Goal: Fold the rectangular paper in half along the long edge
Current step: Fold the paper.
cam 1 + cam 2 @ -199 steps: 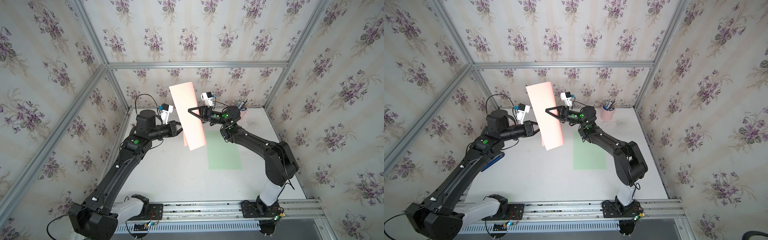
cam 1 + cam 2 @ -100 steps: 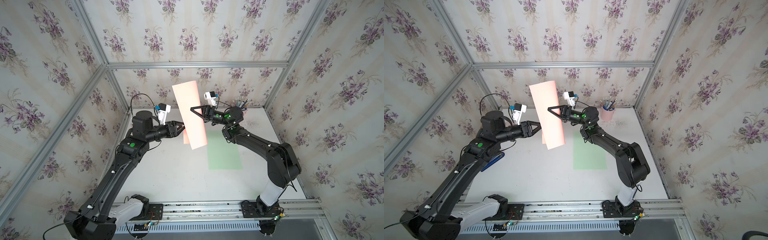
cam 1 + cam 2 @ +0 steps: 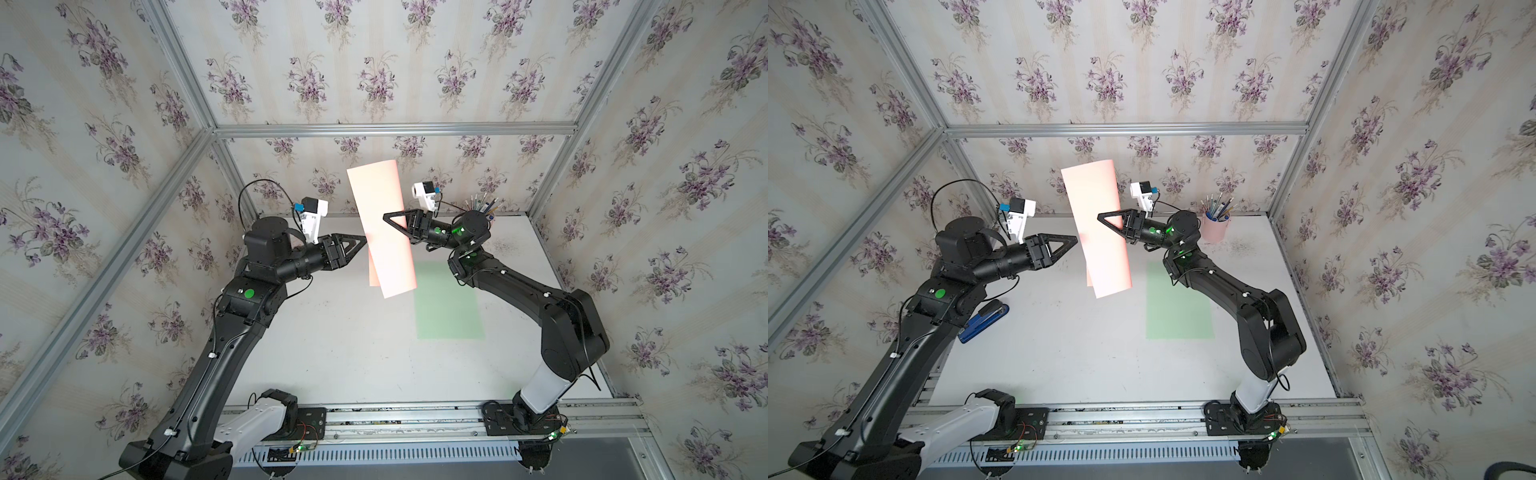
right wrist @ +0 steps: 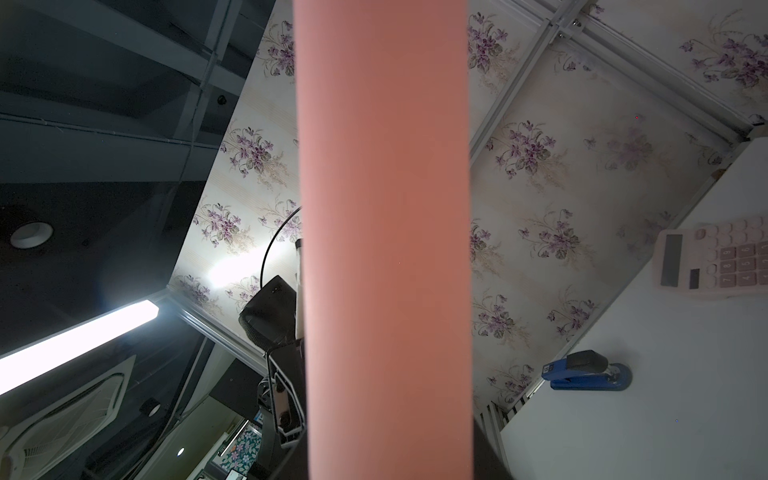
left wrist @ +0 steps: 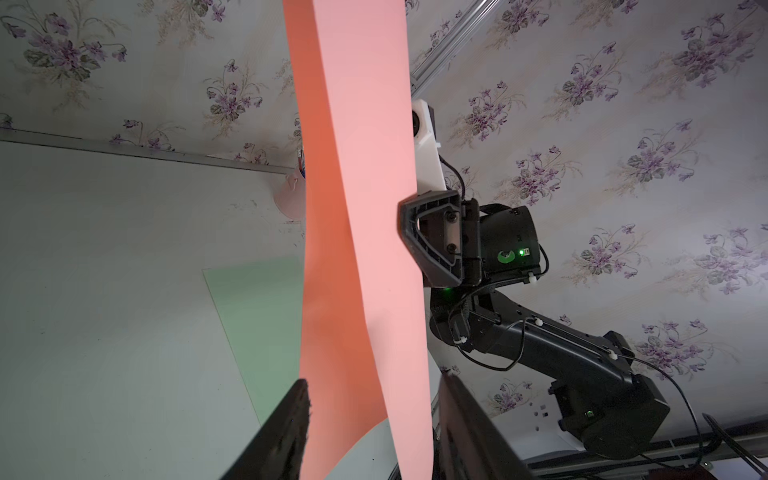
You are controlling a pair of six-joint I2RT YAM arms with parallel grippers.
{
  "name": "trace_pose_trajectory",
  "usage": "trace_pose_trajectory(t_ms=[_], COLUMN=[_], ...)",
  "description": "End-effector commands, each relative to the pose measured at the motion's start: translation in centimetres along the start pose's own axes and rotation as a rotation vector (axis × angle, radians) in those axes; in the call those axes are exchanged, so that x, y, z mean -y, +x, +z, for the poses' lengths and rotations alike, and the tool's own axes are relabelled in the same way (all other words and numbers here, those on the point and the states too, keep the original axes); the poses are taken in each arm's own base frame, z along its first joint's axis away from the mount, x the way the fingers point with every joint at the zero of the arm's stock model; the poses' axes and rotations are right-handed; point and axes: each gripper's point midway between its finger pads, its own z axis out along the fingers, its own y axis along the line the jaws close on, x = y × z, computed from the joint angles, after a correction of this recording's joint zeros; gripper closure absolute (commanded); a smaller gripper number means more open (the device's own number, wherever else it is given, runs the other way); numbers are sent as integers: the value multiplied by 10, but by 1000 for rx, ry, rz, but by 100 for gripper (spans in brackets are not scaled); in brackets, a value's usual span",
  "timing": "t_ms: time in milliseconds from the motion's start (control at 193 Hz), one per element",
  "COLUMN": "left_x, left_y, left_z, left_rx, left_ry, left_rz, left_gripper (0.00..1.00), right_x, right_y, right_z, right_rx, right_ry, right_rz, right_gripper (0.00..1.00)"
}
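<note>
We see the paper (image 3: 384, 232) up in the air over the table (image 3: 353, 365), standing on end and leaning a bit, long sides running roughly 12 to 6 in both top views. It looks doubled over: a second layer peeks out at its 7 o'clock corner. From 3 o'clock the right gripper (image 3: 387, 217) is clamped on the paper's long edge about midway up. The left wrist view shows it pinched on that edge. At 9 o'clock of the paper we have the left gripper (image 3: 362, 243), tip just beside the other long edge. In its wrist view the fingers (image 5: 286, 436) are spread wide, paper passing between, grasping nothing; whether one brushes the paper we can't tell. A green sheet (image 3: 449, 303) lies flat on the table at 5 o'clock of the paper. The pen cup (image 3: 1216, 230) is at 3 o'clock and the stapler (image 3: 984, 318) at 8 o'clock. The calculator (image 4: 715, 262) shows in the right wrist view only.
</note>
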Motion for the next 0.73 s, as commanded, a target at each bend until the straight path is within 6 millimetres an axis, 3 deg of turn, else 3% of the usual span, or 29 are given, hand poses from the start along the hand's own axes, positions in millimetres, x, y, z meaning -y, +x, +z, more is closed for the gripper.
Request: trace_pose_trajectory(t_ms=[0,403,724], left_x=[13,11,10], left_y=[-6,-3,-3], left_z=[2,16,24], left_rx=[6,-19,-30], left_ry=[51,70,93], left_rz=[20,12,7], left_gripper=[47,50,74], right_x=[-7,-5,-2], right_y=[-1,-2,3], right_z=[0,1,4], right_rx=[-1,-2,-16], right_ry=[-12,-15,-26], right_rz=[-32,-25,-11], right_gripper=[63,62,62])
